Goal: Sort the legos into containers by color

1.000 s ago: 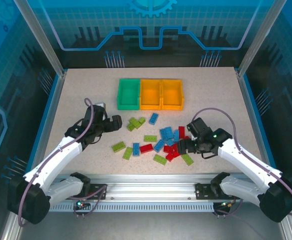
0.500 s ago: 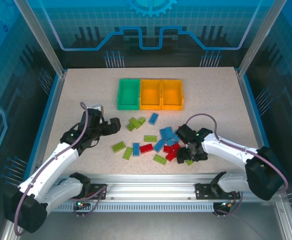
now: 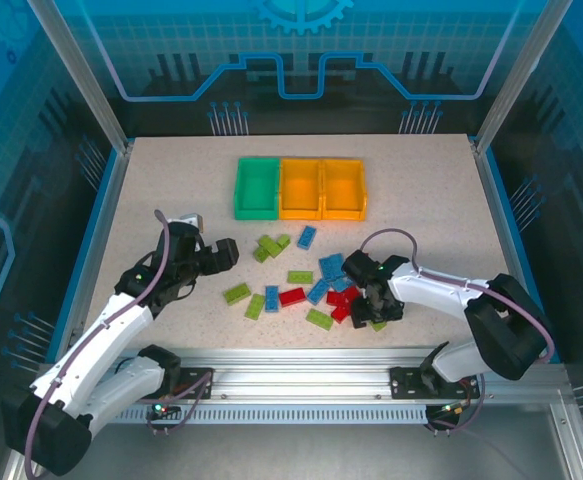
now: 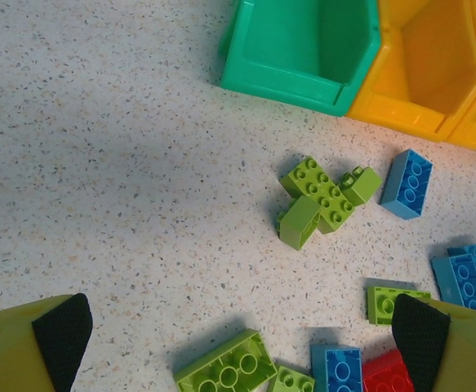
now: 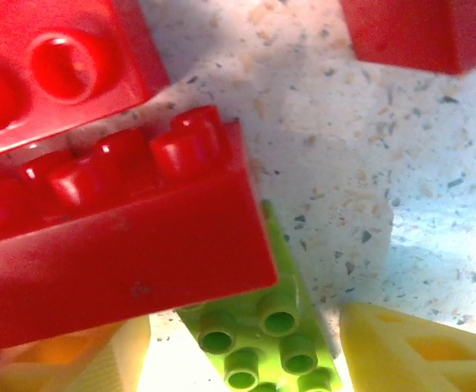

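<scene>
1. At the far middle of the counter [image 3: 171, 170], you have the containers in a touching row: a green bin [image 3: 257, 188] on the left, an orange bin [image 3: 300, 188] in the middle, and a second orange bin [image 3: 343, 188] on the right.
2. Nearer the arms, the legos [image 3: 316, 290] lie loose, with blue, red and lime green mixed together.
3. Your left jaws hang wide apart over the left edge of the scatter, gripping nothing. A lime green cluster [image 4: 323, 196] and a blue brick [image 4: 407, 184] lie between them and the green bin.
4. Your right jaws are down in the crowded right end of the pile, and they are apart. A lime green brick [image 5: 262, 335] lies between the fingertips [image 5: 417, 351], and a red brick [image 5: 115, 245] crowds over it and partly covers one fingertip.
</scene>
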Robot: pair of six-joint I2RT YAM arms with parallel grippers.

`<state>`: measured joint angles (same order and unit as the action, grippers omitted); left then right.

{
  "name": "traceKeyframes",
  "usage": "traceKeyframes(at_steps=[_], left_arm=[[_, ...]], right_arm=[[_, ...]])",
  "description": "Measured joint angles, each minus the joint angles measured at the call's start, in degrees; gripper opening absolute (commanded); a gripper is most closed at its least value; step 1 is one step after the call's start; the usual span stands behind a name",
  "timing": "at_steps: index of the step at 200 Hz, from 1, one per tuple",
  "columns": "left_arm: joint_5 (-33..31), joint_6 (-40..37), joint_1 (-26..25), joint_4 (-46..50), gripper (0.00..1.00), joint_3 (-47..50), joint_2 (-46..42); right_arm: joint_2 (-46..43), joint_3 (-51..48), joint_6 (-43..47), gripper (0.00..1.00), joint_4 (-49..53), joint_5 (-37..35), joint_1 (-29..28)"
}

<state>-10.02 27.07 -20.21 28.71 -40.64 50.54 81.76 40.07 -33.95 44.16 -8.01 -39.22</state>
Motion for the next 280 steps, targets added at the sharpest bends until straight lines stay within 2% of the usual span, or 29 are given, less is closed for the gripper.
traceKeyframes(at_steps=[61,105,152,195,221,241,280], left_arm=[[0.02,0.02,0.00,0.70,0.99,0.00,0.00],[0.00,0.02,0.00,0.98,0.99,0.00,-0.11],[-0.42,0.02,0.00,1.18,0.99,0.00,-0.31],[-2.10,0.31,0.00,2.86,0.99,0.00,1.68],[-2.12,1.46,0.00,3.21,0.99,-0.02,4.48],[-2.10,1.60,0.00,3.19,0.99,-0.02,5.68],[-1.62,1.92,0.00,3.13,0.99,-0.02,6.14]], right_arm=[[1.53,1.16,0.57,0.40,-0.11,1.46,-0.76],[2.51,2.43,-0.02,0.28,1.27,-0.15,-2.43],[0.33,1.42,-1.55,0.27,1.22,-0.81,-2.80],[-11.41,1.20,-1.29,0.28,3.50,0.09,-2.27],[-16.61,4.15,1.16,0.28,5.35,3.08,0.74],[-18.25,7.50,3.52,0.27,5.62,6.23,5.75],[-12.52,18.18,6.25,0.26,3.39,13.84,17.75]])
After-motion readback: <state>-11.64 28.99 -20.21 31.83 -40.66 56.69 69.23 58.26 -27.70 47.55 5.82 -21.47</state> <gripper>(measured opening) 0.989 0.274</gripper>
